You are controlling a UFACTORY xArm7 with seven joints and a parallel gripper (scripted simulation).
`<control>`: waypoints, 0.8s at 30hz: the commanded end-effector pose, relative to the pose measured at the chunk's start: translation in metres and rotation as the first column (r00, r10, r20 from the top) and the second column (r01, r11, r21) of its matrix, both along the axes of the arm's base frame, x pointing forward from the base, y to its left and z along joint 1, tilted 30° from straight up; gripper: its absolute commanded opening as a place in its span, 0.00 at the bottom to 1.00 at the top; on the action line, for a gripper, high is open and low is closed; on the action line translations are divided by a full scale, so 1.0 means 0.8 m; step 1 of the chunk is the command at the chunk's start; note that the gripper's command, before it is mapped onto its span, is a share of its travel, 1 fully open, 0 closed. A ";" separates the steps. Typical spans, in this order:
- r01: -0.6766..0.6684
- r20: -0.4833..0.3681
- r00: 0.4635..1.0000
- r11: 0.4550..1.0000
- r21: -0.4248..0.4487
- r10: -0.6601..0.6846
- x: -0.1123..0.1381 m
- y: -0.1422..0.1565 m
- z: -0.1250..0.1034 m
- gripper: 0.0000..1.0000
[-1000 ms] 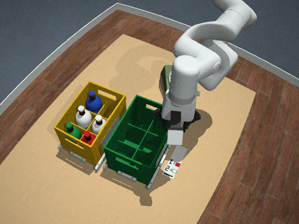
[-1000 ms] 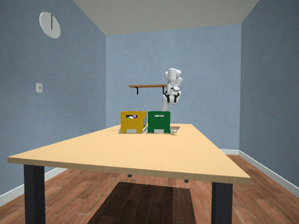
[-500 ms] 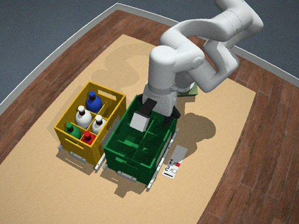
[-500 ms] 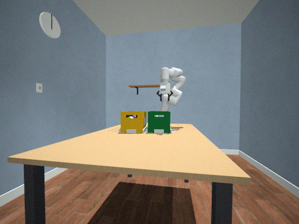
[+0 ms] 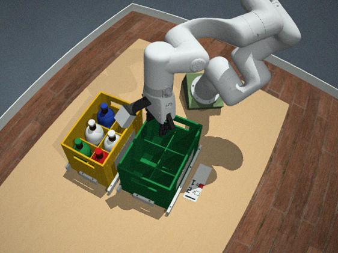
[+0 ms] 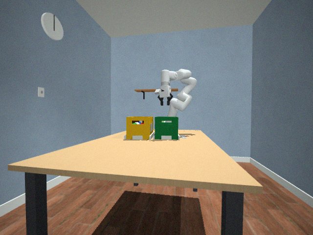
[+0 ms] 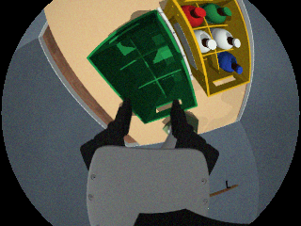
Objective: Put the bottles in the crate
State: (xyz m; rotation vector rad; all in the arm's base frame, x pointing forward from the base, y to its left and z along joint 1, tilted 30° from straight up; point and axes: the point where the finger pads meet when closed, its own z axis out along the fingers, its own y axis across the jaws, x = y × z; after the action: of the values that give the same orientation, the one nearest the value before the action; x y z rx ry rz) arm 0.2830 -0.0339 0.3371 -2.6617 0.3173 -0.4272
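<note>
The yellow crate [image 5: 99,136] holds a blue bottle [image 5: 105,115], two white bottles [image 5: 93,130] [image 5: 111,140], a green bottle [image 5: 81,147] and a red bottle [image 5: 99,155], all upright. The green crate [image 5: 157,160] stands to its right, and its cells are empty. The pick list [image 5: 198,182] lies on the table right of the green crate, with a red and a white mark. My gripper [image 5: 164,128] is open and empty, high above the far end of the green crate. In the wrist view both crates [image 7: 146,66] [image 7: 210,40] lie far below my fingers.
The arm's green base [image 5: 201,92] stands behind the crates. Grey guide rails [image 5: 184,179] lie along the crates' sides. A wall shelf [image 6: 144,90] hangs behind the arm in the exterior view.
</note>
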 end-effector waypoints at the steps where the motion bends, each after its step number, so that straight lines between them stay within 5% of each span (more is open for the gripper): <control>1: 0.136 -0.061 0.989 0.989 0.049 -0.133 0.011 -0.029 -0.002 0.65; 9: 0.304 -0.144 0.947 0.948 0.097 -0.288 0.022 -0.064 -0.007 0.65; 24: 0.687 -0.375 0.704 0.711 0.148 -0.603 0.051 -0.153 -0.018 0.65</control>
State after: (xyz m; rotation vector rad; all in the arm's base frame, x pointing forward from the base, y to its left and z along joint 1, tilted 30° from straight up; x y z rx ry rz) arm 0.3165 -0.1368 0.3232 -2.3305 1.2071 -0.1934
